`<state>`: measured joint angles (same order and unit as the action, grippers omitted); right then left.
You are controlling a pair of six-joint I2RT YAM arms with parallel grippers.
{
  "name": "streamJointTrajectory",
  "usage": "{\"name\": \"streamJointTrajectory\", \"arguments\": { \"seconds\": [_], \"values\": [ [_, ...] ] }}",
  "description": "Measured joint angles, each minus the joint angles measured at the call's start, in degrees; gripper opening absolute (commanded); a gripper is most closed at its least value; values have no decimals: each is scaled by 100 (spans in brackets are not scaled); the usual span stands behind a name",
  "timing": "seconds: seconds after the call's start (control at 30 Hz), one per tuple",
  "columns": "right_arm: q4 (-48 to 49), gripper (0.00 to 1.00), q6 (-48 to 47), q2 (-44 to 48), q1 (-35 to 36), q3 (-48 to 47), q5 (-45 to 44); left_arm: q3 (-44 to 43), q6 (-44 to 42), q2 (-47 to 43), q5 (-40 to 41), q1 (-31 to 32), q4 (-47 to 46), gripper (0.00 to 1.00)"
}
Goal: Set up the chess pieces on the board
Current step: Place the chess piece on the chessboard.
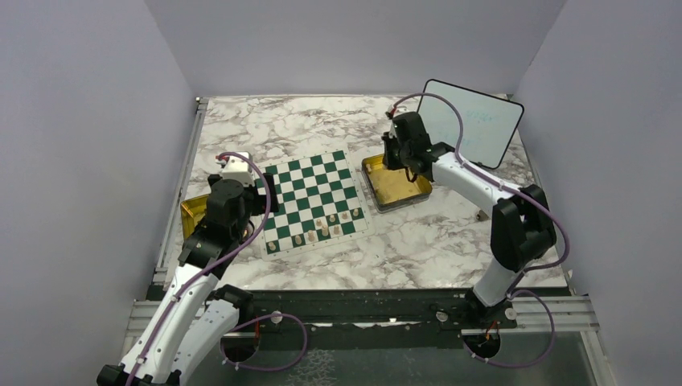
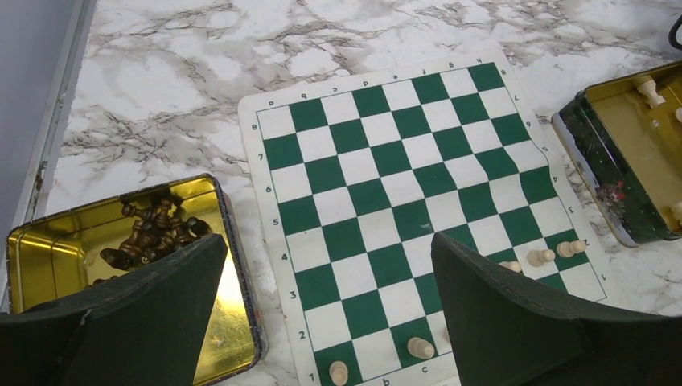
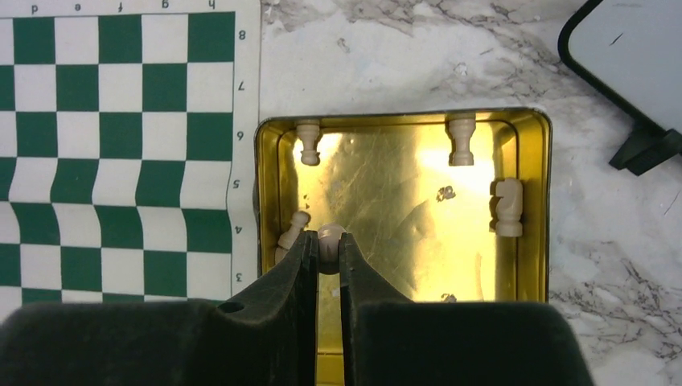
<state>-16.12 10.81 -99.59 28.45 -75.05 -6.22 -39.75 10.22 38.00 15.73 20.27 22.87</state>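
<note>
Chess pieces: several cream ones are standing on the board, in the two rows closest to the near edge of the counter. Four more are lying loose in the right tin, all close to its walls.
Board: the green-and-white mat is lying flat around the middle of the counter, turned a little. Its right side is waving slightly.
Right pincer: it is raised above the right tin and is clenched, grasping a round-topped piece between both fingers.
Round-topped piece: it is held in the air above the tin.
Right tin: it is lying just beside the right edge of the board, in the far right part of the counter.
Left pincer: it is released, with the fingers standing wide apart and nothing between them. It is hovering over the left edge of the board.
Left tin: it is lying at the left edge of the counter, just beside the board, and a heap of dark pieces is filling one corner of it.
Whiteboard: it is standing tilted at the far right corner of the counter, behind the right tin.
</note>
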Motion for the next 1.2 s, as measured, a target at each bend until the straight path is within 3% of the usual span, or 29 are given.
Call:
{"name": "streamJointTrajectory", "arguments": {
  "seconds": [0.27, 0.87, 1.2],
  "values": [
    [-133, 13, 273, 636, 339, 584, 205, 11, 0, 68, -155, 0, -7, 99],
    [20, 13, 702, 1049, 2636, 1464, -437, 20, 2, 168, -284, 0, -7, 99],
    [581, 14, 831, 824, 2863, 1705, -960, 31, 0, 90, -284, 0, -9, 99]
  ]
}}
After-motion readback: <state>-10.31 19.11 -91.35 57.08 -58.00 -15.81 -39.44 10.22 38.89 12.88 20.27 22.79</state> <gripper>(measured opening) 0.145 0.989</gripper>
